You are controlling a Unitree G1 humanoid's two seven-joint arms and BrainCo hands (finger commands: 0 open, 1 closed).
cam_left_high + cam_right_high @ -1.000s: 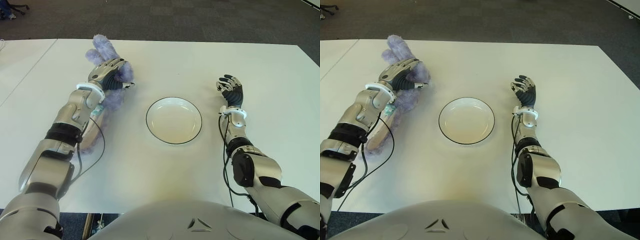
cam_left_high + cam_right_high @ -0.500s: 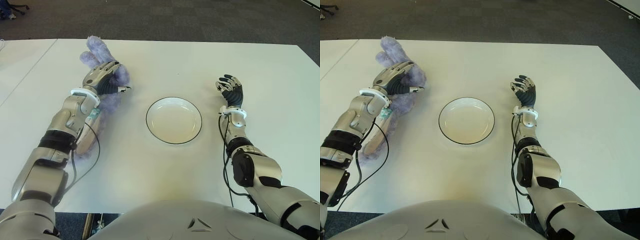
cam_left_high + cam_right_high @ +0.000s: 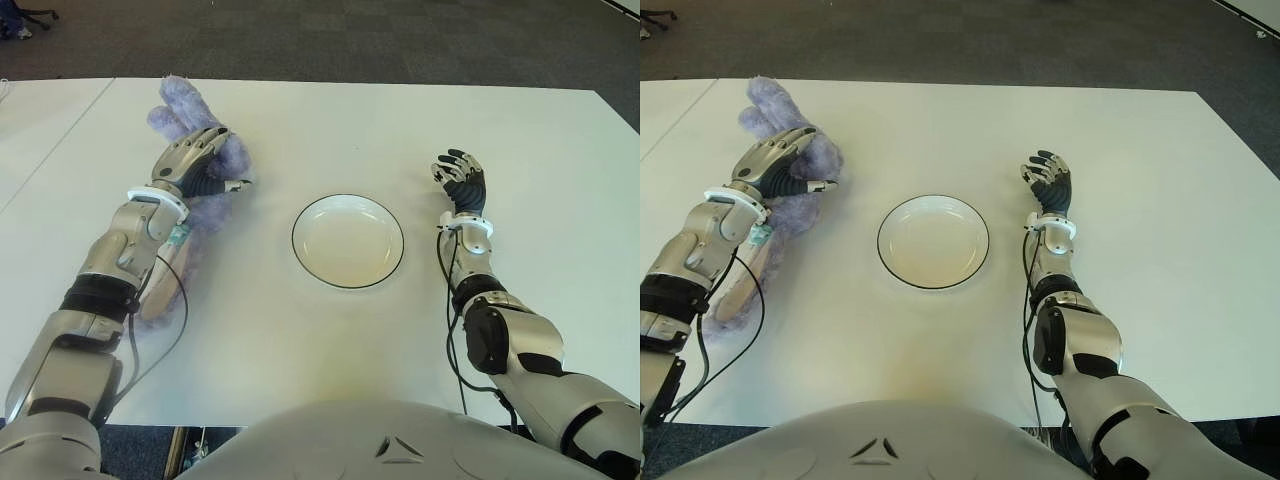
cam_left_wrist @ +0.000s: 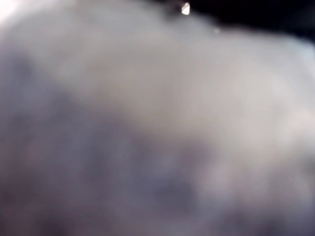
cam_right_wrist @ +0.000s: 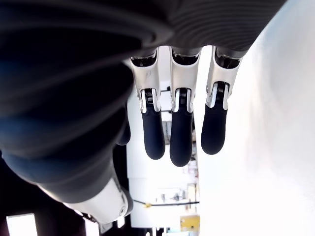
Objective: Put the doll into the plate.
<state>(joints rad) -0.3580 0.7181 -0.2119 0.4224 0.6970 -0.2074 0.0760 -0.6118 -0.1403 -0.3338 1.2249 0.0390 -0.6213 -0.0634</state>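
White table [image 3: 300, 330], dark carpet beyond. Plate [image 3: 348, 241] sits mid-table, nothing in it. Doll [image 3: 180, 110], a lilac plush, lies to the plate's left, well apart, stretched along under the left forearm. Left hand [image 3: 192, 158] lies over its upper body, fingers draped on the fur; whether they clamp it, I cannot tell, since the wrist view shows only fuzz. Right hand [image 3: 1048, 183] shows right of the plate, fingers loosely spread, holding nothing. Judgement: doll is light, soft, squashy; grip the bulky torso, not a floppy limb.
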